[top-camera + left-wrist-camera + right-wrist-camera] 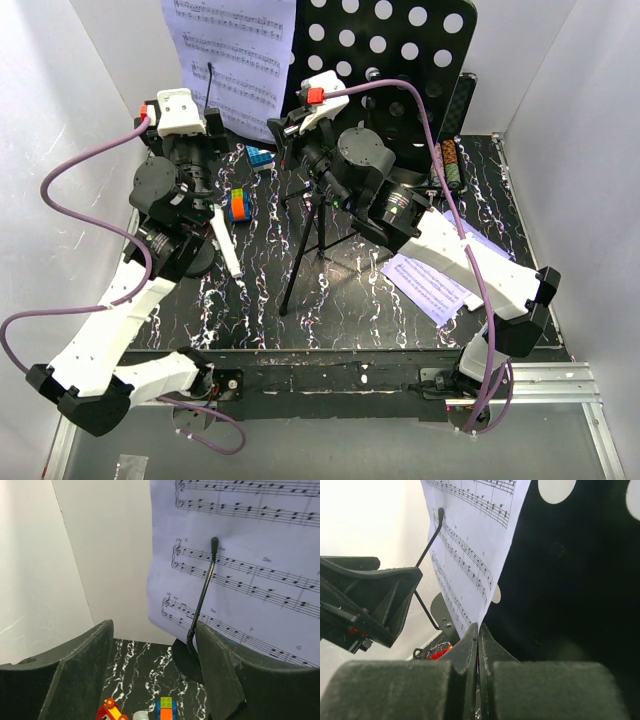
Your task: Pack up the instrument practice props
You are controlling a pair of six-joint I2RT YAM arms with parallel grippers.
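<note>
Sheet: upright on the stand desk at 12 o'clock, long axis vertical. My right gripper pinches its lower corner, fingers pressed together. My left gripper, fingers spread, faces the stand's page holder, stem leaning toward 1 o'clock.

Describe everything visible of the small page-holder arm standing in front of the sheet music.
The page-holder arm is a thin black stalk with a small dark grey head, rising slightly tilted from the rounded end of the music stand's bottom ledge. It stands just in front of the upright sheet-music page. The open left claw frames its foot; whether a finger touches the stalk cannot be told.
</note>
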